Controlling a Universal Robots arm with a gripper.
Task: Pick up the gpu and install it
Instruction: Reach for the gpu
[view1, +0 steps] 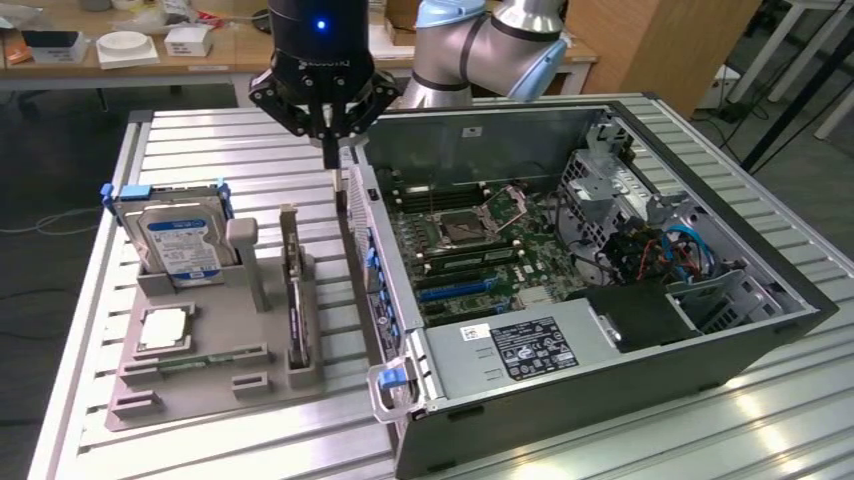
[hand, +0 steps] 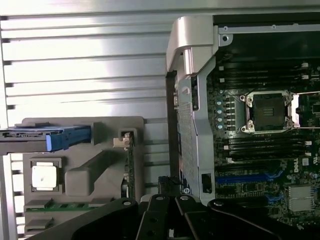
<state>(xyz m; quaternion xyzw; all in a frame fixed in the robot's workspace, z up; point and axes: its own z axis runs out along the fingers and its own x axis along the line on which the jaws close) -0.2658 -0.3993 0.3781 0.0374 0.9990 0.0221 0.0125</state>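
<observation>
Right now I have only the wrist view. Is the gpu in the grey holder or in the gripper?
Observer: In the holder. The exterior view shows the gpu standing on edge in a slot of the grey holder, apart from the gripper.
Operator: Where is the gripper, and is it open?
Observer: Shut, raised above the table, seemingly over the gap between the holder and the computer case.
Operator: What is the blue-railed thing in the holder?
Observer: A hard drive, upright, its blue label facing the exterior camera.
</observation>
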